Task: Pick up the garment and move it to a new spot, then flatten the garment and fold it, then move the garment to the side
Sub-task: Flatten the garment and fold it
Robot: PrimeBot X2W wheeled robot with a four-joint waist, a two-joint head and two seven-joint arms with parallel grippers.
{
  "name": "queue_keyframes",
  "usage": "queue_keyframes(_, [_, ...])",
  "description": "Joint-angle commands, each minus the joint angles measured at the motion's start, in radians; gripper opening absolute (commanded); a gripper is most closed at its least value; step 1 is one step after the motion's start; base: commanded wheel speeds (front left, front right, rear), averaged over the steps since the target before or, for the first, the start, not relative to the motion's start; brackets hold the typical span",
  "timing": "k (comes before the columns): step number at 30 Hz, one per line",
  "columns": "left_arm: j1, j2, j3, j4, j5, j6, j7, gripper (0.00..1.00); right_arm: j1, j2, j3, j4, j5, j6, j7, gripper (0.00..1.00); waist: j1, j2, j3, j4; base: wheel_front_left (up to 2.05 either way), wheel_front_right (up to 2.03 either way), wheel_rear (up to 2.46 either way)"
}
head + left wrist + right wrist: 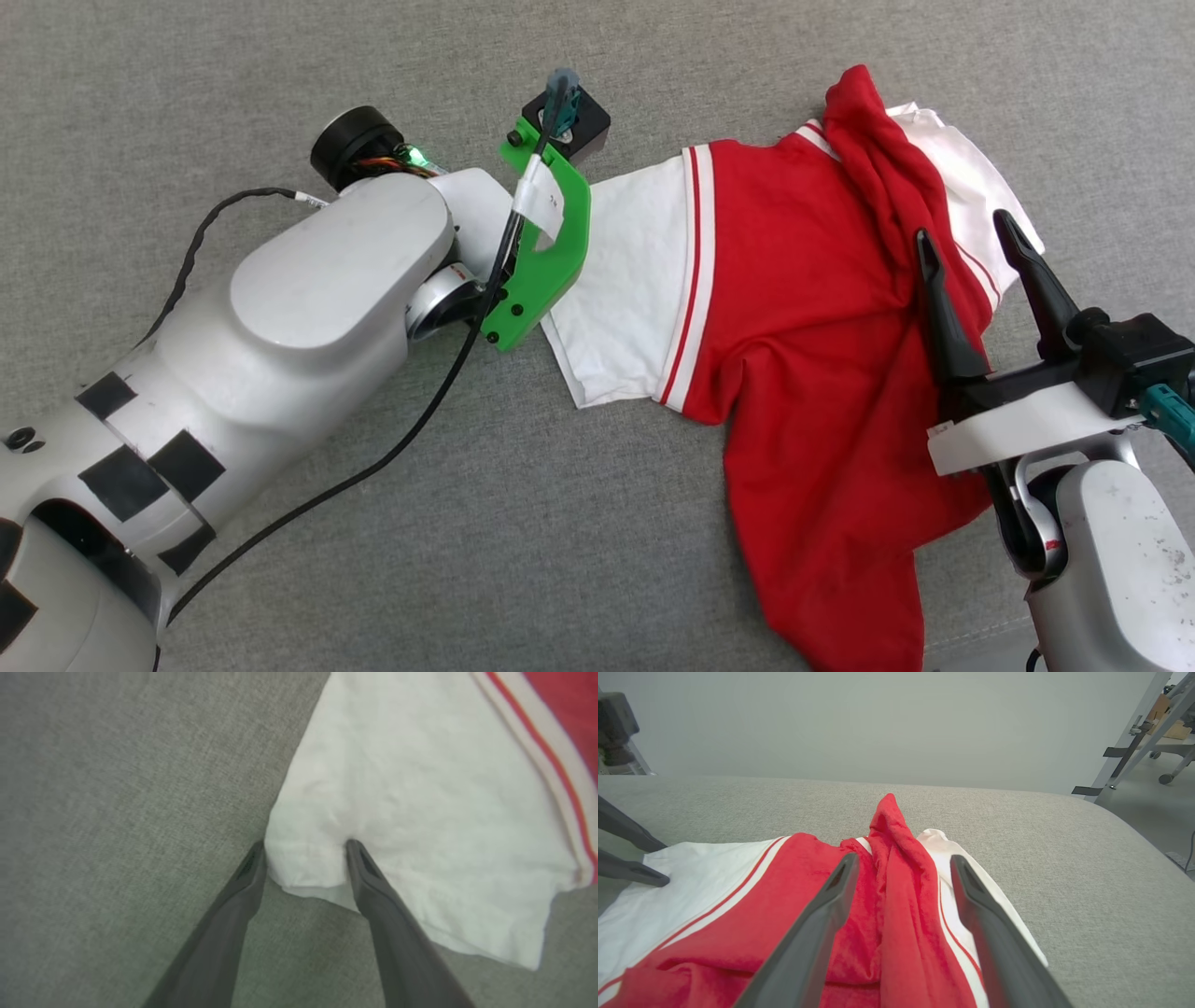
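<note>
**Operator:** What was the task status at this point?

**Technician:** We judged it early in the flattening step. The garment (803, 308) lay on the tabletop (280, 75) with one white sleeve (420, 788) spread flat. Its far side was bunched into a red ridge (892, 826). Folding and the move to the side remained.

**Operator:** And the claws?

**Technician:** We found the left claw (306, 843) released, straddling the sleeve's hem corner, one tip on the cloth and one just beside it. The right claw (904, 857) was likewise released and held nothing, with a finger on either side of the ridge.
</note>
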Motion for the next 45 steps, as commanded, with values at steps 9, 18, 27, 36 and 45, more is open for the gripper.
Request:
queue_keyframes(9, [0.081,0.051,-0.023,-0.038,-0.044,-0.003,-0.322,0.0,0.086,-0.014,-0.058,0.027,-0.022,-0.001,-0.005,1.0,0.0,0.0,-0.156,0.125,0.0,0.0,0.0])
queue_keyframes(18, [0.18,0.25,0.046,-0.14,-0.111,0.043,-0.403,0.0,0.134,-0.023,-0.091,0.039,-0.029,-0.001,-0.005,1.0,0.0,0.0,-0.217,0.196,0.0,0.0,0.0])
queue_keyframes(27, [0.338,0.463,0.089,-0.213,-0.183,0.172,-0.437,0.0,0.139,-0.034,-0.1,0.046,-0.03,-0.001,-0.005,1.0,0.0,0.0,-0.205,0.204,0.0,0.0,0.0])
queue_keyframes(36, [0.456,0.448,0.101,-0.109,-0.265,0.206,-0.489,0.0,0.119,-0.052,-0.101,0.09,-0.024,-0.001,-0.004,1.0,0.0,0.0,-0.171,0.185,0.0,0.0,0.0])
queue_keyframes(45, [0.497,0.358,0.117,0.024,-0.251,0.195,-0.656,1.0,0.083,-0.095,-0.126,0.097,0.001,-0.001,0.008,1.0,0.0,0.0,-0.206,0.187,0.0,0.0,0.0])
